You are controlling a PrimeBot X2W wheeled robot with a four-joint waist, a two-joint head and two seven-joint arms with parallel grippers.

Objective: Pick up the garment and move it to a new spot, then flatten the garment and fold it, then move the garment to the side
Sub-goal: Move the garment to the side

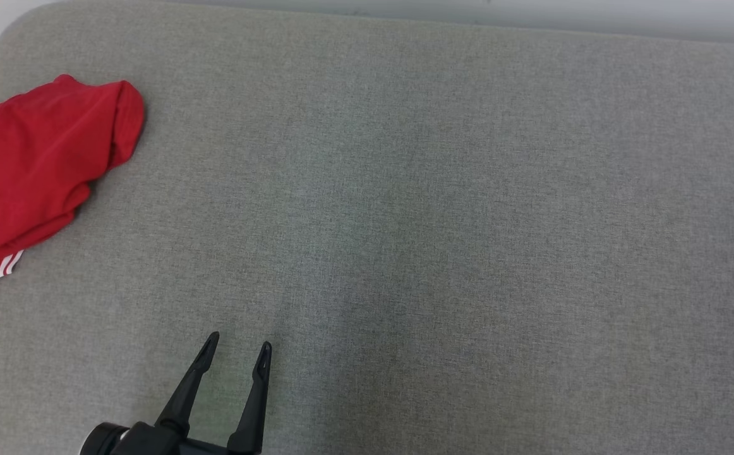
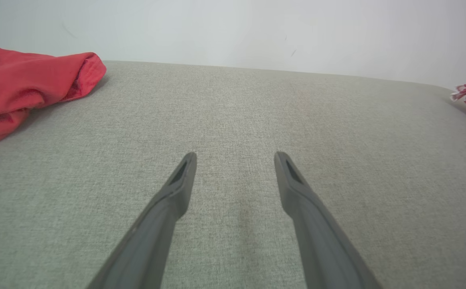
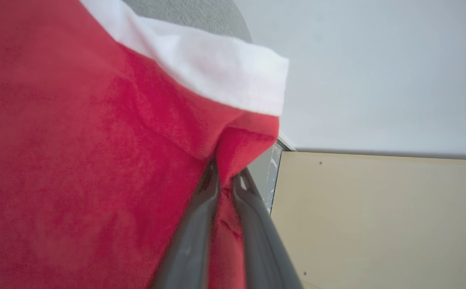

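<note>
Dark fingers (image 1: 190, 379) of the left jaws are standing wide apart over the grey surface (image 1: 436, 221); a red heap (image 1: 32, 164) is lying far off to their left. From the left wrist, those jaws are gaping empty, the heap (image 2: 24, 84) sitting up-left of the tips. From the right wrist, the right jaws are pinching nearly shut on the red garment (image 3: 76, 160), its white band (image 3: 217, 76) lying just beyond the tips.
</note>
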